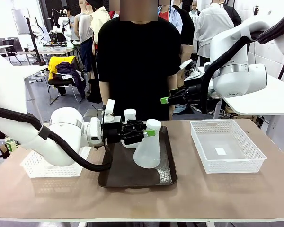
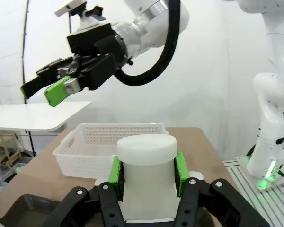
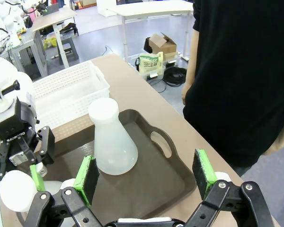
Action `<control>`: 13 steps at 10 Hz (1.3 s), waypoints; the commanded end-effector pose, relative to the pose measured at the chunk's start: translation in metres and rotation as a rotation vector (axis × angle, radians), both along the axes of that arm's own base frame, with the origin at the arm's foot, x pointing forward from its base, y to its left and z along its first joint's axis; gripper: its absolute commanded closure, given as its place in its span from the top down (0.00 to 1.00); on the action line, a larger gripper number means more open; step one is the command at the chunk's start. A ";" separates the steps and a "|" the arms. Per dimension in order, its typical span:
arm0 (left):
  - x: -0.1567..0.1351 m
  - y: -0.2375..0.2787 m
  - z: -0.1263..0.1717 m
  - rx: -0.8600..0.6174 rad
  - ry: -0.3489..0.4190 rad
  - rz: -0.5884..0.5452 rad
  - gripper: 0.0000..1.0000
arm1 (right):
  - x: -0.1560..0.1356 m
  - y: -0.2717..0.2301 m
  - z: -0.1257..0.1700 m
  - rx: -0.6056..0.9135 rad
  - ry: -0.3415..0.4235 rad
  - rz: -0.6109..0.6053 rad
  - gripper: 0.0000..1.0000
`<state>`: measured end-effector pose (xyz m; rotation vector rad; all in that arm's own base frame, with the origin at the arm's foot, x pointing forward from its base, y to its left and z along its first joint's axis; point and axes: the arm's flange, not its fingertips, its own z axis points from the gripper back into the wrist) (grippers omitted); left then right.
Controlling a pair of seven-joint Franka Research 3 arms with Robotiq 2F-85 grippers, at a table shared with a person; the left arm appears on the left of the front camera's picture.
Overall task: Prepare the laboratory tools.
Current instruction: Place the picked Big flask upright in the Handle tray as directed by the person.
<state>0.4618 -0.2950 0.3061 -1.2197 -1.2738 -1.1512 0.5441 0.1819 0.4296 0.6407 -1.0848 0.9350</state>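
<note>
Left claw (image 1: pixel 149 133), frame centre, is clamped on the short neck of a frosted conical flask (image 1: pixel 148 150), green pads either side; the flask hangs tilted over the dark brown tray (image 1: pixel 165 176). A second flask (image 1: pixel 129 115) stands upright on the tray just behind. Right claw (image 1: pixel 164 100), upper centre right, hangs spread wide and empty above the tray. Worktop (image 1: pixel 203 194) is smooth tan laminate. White mesh baskets sit at lower left (image 1: pixel 33 166) and right (image 1: pixel 227 163). A person in black (image 1: pixel 137 61) stands at the far edge, in a busy workshop.
</note>
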 end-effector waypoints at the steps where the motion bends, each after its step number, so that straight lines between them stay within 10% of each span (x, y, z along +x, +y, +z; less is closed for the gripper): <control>1: 0.009 -0.008 -0.013 -0.018 -0.043 0.069 0.00 | 0.004 0.001 0.001 -0.010 0.008 0.006 1.00; 4: 0.009 -0.005 -0.025 0.012 -0.007 0.086 0.11 | 0.004 0.001 0.001 -0.010 0.008 0.006 1.00; 9: 0.006 0.010 -0.028 0.099 -0.007 0.067 1.00 | 0.004 0.001 0.001 -0.010 0.008 0.006 1.00; 13: 0.004 0.027 -0.017 0.200 -0.032 0.060 1.00 | 0.004 0.001 0.001 -0.010 0.008 0.006 1.00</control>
